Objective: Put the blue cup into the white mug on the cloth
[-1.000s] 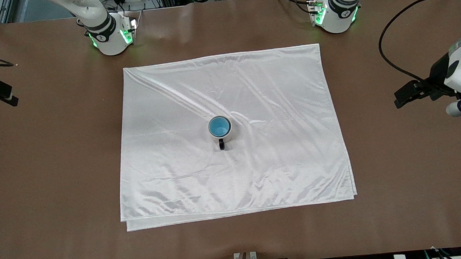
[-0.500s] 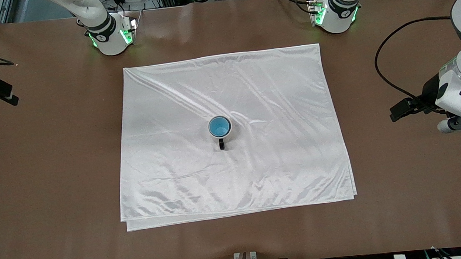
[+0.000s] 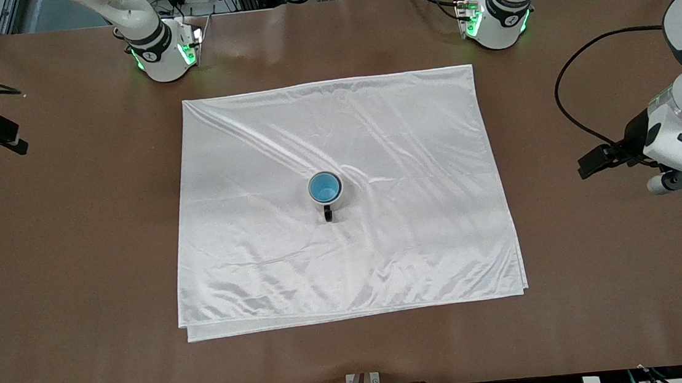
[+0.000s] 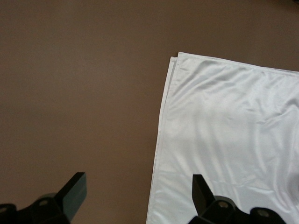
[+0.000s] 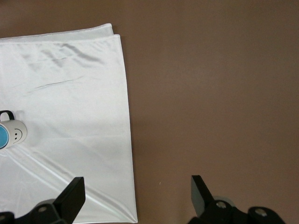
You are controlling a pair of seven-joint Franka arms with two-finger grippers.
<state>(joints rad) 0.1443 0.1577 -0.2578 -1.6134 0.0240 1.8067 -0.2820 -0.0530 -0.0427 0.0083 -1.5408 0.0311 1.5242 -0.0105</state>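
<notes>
Retreating looks right: blue cup [image 3: 324,186] sits in white mug [image 3: 326,194] mid-cloth [image 3: 382,243], handle at 6 o'clock. Left gripper [image 4: 135,193] over cloth's edge, right gripper [image 5: 135,193] over bare counter [image 3: 73,239]; both jaws spread, empty. Keep both well clear.

A broad, matte brown table [image 3: 74,252] carries everything. Spread flat on its middle lies a large, shiny white satin-like rectangular cloth [image 3: 274,271], wrinkled and folded double, its lower layer peeking out along the edge nearest the front camera.
</notes>
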